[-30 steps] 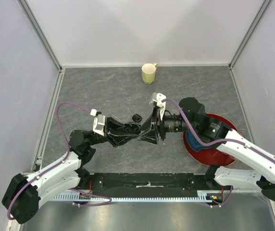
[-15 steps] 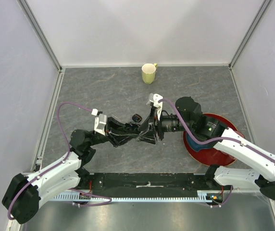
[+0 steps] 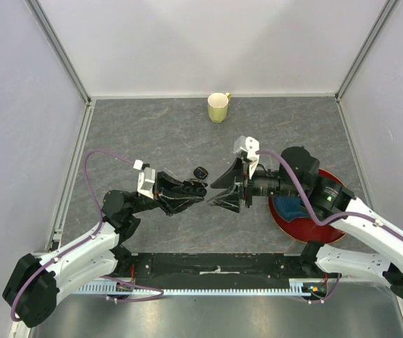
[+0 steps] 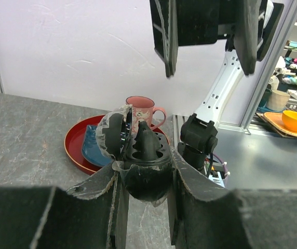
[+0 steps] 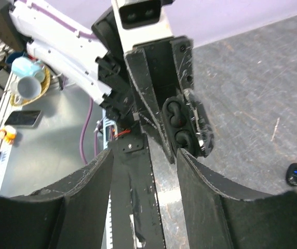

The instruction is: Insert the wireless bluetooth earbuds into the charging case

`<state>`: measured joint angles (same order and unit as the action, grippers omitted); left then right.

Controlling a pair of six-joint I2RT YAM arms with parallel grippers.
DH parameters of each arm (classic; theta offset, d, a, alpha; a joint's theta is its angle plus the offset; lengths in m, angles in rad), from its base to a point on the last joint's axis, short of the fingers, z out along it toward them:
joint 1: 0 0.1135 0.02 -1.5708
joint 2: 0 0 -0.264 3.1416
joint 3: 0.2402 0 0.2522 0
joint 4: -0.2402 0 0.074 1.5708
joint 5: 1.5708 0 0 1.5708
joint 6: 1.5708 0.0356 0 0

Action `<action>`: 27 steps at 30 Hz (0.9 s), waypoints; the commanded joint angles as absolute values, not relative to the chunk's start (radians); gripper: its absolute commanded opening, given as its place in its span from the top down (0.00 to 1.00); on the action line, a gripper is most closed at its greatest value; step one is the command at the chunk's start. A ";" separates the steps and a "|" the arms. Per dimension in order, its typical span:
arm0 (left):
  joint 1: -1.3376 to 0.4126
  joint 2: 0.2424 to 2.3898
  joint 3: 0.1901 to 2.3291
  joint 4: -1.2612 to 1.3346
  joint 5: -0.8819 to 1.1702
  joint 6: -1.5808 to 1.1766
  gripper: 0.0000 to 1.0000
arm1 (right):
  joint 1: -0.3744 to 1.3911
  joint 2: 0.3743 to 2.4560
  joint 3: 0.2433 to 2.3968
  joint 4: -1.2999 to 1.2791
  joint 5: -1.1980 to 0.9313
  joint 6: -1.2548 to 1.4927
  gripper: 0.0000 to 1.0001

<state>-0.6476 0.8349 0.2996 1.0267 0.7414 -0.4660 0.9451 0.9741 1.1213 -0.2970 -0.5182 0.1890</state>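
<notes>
as left gripper [image 4: 145, 179] clamps it, black charging case [image 4: 147, 148] gapes open.

White-shelled left arm [image 3: 82, 253] and right arm [image 3: 381, 236] have black joints [image 3: 120, 204] and purple cables [image 3: 92, 158]. The left end effector [image 3: 199, 189] and right end effector [image 3: 214, 195] are black, edges scuffed grey.

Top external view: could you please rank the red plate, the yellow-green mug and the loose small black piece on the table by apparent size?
1. Red plate: largest, even though partly covered.
2. Yellow-green mug.
3. Small black piece: clearly the smallest.
</notes>
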 commanded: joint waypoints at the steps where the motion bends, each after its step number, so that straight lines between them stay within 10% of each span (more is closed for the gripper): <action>1: -0.649 0.819 0.296 1.075 0.732 -0.434 0.98 | 0.946 0.943 1.137 -0.226 -0.375 0.227 0.41; 8: -0.649 0.813 0.305 1.077 0.749 -0.434 0.98 | 0.939 1.023 1.129 -0.250 0.070 0.411 0.35; 27: -0.649 0.838 0.325 1.069 0.772 -0.440 0.98 | 0.937 1.126 1.126 -0.215 -0.245 0.390 0.34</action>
